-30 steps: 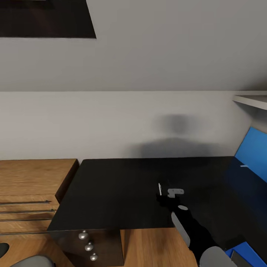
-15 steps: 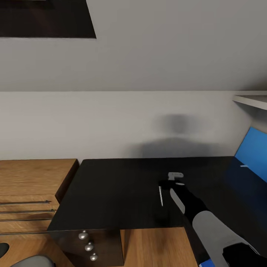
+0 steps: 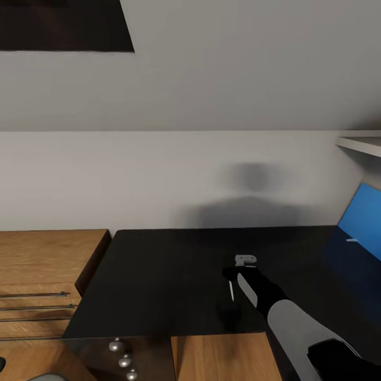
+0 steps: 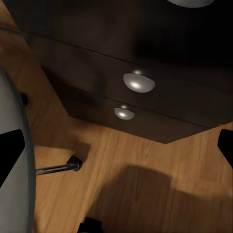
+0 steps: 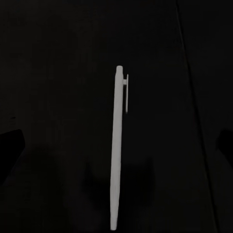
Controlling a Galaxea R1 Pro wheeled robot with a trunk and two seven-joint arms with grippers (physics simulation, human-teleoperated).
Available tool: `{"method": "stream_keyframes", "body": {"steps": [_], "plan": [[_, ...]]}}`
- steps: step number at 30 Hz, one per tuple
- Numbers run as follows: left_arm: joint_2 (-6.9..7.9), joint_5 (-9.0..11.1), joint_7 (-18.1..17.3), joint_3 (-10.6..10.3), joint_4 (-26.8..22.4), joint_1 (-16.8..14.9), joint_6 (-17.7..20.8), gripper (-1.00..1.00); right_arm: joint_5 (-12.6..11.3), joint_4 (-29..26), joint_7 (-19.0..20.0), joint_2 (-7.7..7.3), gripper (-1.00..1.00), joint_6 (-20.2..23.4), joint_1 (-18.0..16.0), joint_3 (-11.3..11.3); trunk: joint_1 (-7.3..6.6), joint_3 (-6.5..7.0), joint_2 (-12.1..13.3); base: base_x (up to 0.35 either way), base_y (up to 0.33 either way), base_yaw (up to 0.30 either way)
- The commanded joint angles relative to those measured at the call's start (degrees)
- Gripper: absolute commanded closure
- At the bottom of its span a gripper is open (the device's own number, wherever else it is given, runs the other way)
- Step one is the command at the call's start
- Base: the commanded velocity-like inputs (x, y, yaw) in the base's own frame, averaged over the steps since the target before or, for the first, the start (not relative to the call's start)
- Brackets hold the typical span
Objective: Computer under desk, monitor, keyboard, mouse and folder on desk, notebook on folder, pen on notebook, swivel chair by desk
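My right gripper (image 3: 233, 276) hangs over the middle of the black desk top (image 3: 159, 280), the arm reaching in from the lower right of the head view. In the right wrist view its two dark fingertips (image 5: 10, 145) sit at opposite edges of the picture, spread wide, with nothing between them but the desk surface and a pen. The slim white pen (image 5: 116, 150) lies flat on the desk directly below the gripper, its clip near one end. From the head view the pen (image 3: 231, 290) shows as a thin white line just beside the gripper's near side; I cannot tell whether the fingers touch it.

Further right, at the edge of the head view, is a large upright bright blue surface (image 3: 362, 214), well apart from the pen.

My left gripper (image 4: 116, 145) is low, beside the desk's front. Its dark fingertips (image 4: 9, 155) also sit at opposite edges of the left wrist view, held wide open and empty. Ahead of it are the black drawers (image 4: 160, 97) with round silver knobs (image 4: 139, 81), and wooden floor (image 4: 145, 184) below. A grey padded chair edge (image 4: 14, 160) and a chrome leg with a castor (image 4: 60, 166) show close by.

To the left of the desk stands a low light-wood cabinet (image 3: 47, 254), touching or just beside the desk's end. A pale wall (image 3: 185, 174) runs behind both.
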Motion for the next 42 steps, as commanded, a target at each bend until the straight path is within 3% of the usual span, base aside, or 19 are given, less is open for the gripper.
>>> {"method": "stream_keyframes", "body": {"steps": [1, 15, 42], "plan": [[-0.06, 0.31, -0.44, 0.21, -0.06, 0.00, -0.07, -1.00, -0.62, 0.28, -0.48, 0.02, -1.00, 0.29, -0.05, 0.48, 0.03, -0.07, -0.06, 0.066, 0.000, 0.000], [-0.06, 0.33, -0.21, 0.21, -0.10, 0.00, -0.08, -1.00, -0.60, 1.81, -0.32, 0.25, -1.00, 0.49, -0.05, 0.63, 0.03, -0.07, -0.06, 0.015, 0.000, 0.000], [-0.06, 0.33, 0.06, 0.20, -0.06, 0.00, -0.02, -1.00, -0.54, 2.68, -0.12, 0.13, -1.00, 0.47, -0.05, 0.72, 5.74, -4.74, -10.49, 0.000, 0.000, 0.000]]}}
